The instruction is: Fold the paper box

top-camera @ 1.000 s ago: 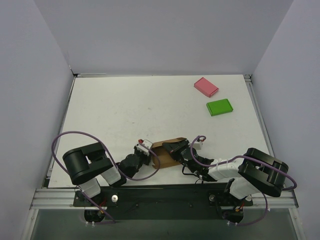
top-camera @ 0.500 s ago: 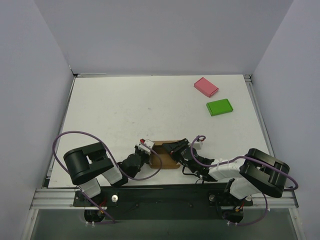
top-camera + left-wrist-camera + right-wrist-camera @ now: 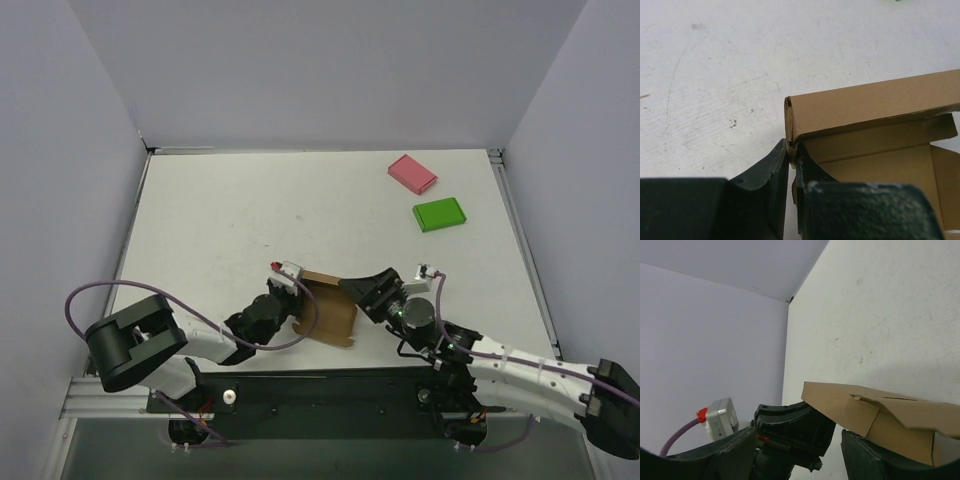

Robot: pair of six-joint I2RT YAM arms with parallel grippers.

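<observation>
The paper box is plain brown cardboard, partly folded, lying near the table's front edge. My left gripper is shut on its left wall. In the left wrist view the dark fingers pinch the corner of the paper box, whose top flap hangs over an open inside. My right gripper stands open at the box's right side. In the right wrist view the right gripper has its jaws wide apart, with the paper box raised just beyond them and over the right finger.
A pink flat box and a green flat box lie at the back right of the white table. Pale walls close in the table on three sides. Purple cables loop beside both arms.
My right gripper has opened and let go of the paper box. Both arms have moved higher. The left gripper has closed tighter on the box's wall.
</observation>
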